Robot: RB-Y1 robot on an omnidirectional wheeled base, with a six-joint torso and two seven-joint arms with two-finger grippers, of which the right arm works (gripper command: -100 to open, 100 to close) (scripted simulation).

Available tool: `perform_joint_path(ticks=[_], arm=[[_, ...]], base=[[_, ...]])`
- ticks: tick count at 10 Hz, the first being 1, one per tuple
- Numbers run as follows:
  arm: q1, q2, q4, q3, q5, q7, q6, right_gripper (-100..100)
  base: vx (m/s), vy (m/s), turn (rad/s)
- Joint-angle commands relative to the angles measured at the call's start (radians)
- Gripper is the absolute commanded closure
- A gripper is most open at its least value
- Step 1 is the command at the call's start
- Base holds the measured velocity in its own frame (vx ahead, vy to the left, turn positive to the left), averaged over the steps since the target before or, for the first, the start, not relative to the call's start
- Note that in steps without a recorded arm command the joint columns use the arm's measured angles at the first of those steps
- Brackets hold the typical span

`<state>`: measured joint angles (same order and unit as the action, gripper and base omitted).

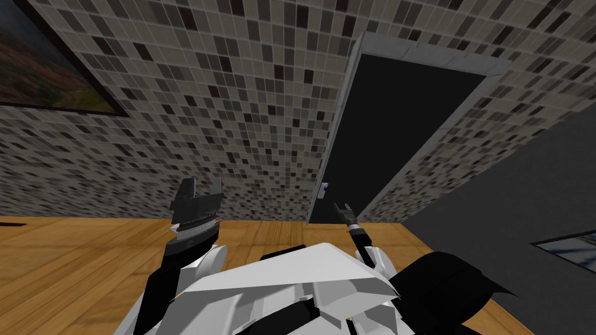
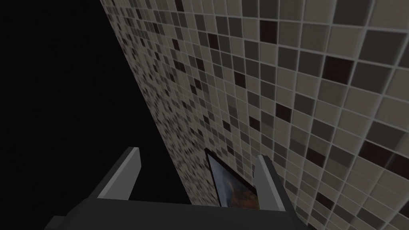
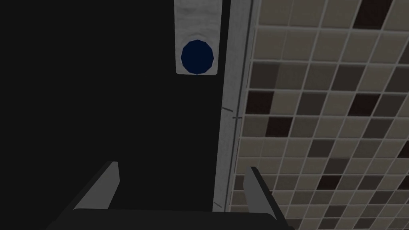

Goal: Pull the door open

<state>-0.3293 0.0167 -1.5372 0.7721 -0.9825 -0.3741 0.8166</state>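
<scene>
Facing knob (plate cropped) — right gripper spread.

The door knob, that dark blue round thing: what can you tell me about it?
The knob is a dark blue, faceted disc, seen face-on. It sits on a light grey upright plate, at the end nearer the jaws. The plate is fixed to the black door, close to the edge beside the grey frame. Its material cannot be told. Nothing touches it: the right arm's open jaws point toward it, with a gap between.
</scene>
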Motion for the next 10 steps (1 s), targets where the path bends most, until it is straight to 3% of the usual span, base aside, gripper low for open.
perform_joint_path(ticks=[1,4,5,6,7,10], arm=[[0.006,-0.018,0.023,0.023,-0.033,-0.017,0.007,-100],[0.014,-0.042,0.062,0.059,-0.075,-0.038,0.020,-100],[0.009,-0.041,0.047,0.051,-0.070,-0.030,0.014,-100],[0.016,-0.011,0.055,0.050,-0.070,-0.038,0.008,-100],[0.021,0.000,0.060,0.049,-0.070,-0.042,0.003,-100],[0.036,0.009,0.075,0.045,-0.067,-0.056,-0.015,-100]], base=[[0.174,0.016,0.074],[0.137,-0.016,0.068],[0.056,-0.018,0.011],[0.108,-0.017,0.027],[0.163,-0.037,0.040],[0.202,-0.063,0.033]])
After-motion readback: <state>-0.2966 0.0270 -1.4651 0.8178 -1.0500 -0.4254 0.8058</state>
